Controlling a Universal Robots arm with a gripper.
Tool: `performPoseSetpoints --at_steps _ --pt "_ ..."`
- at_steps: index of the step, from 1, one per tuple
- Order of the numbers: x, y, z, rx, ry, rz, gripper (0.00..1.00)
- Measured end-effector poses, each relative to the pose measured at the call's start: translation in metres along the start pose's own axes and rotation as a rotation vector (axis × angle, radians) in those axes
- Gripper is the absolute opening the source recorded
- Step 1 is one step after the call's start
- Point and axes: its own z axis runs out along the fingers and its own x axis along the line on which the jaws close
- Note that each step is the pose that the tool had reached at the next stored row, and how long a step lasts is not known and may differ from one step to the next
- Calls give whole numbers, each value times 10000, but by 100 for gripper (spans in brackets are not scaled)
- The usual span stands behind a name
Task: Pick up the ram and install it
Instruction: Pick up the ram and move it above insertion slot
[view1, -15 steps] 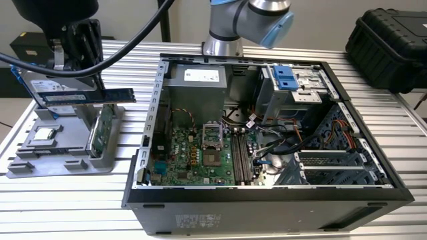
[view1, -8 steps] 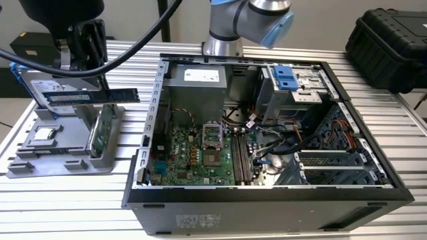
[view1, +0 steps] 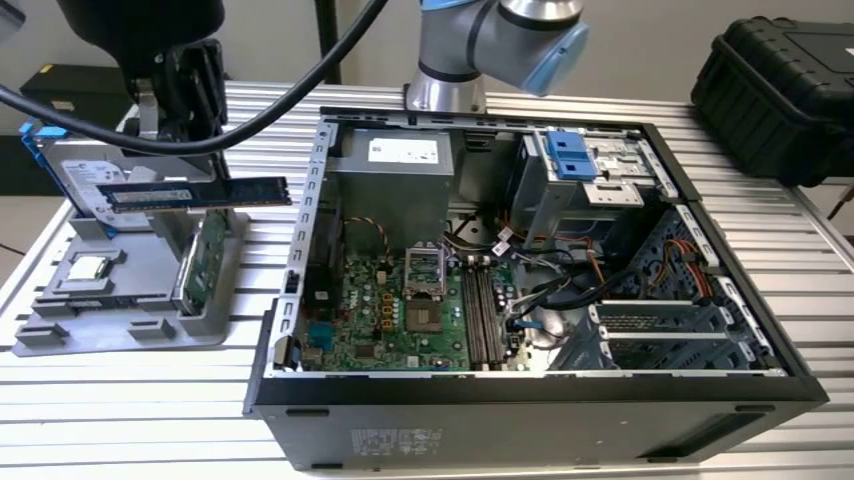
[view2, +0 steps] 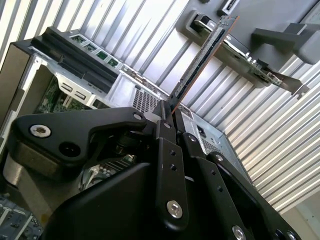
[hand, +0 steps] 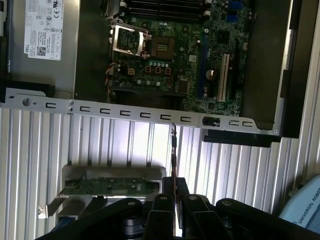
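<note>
Clamping the ram (view1: 200, 192) between its fingers, the gripper (view1: 187, 172) hangs over the grey holder (view1: 120, 310) on the slatted table (view1: 134, 410), on the exterior view's left of the open computer case (view1: 534, 400). The stick is in the air, outside the case. It lies nearly level on its long edge, and its long axis runs from the exterior view's left to right. The right end rises slightly and stops just beside the case's side wall. Its flat face, with black chips and a pale label, looks toward the exterior camera; the label's print cannot be made out.

In both wrist views the ram (view2: 200, 60) (hand: 173, 150) appears edge-on as a thin line. It leaves the closed black fingers of the gripper (view2: 167, 112) (hand: 173, 192) and points straight away from them. In the first wrist view its far tip is aimed at the case's perforated metal rim.

A white label with dense black print sits on the power supply (view1: 400, 170) inside the case. Another printed label covers the hard drive (view1: 74, 175) with blue rails, which stands in the holder behind the ram. A green card (view1: 207, 265) stands in the holder below it.
</note>
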Motion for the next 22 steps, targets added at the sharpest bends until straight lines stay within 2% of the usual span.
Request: performPoseSetpoints --at_steps 22 --pt "-16 210 0 0 0 0 0"
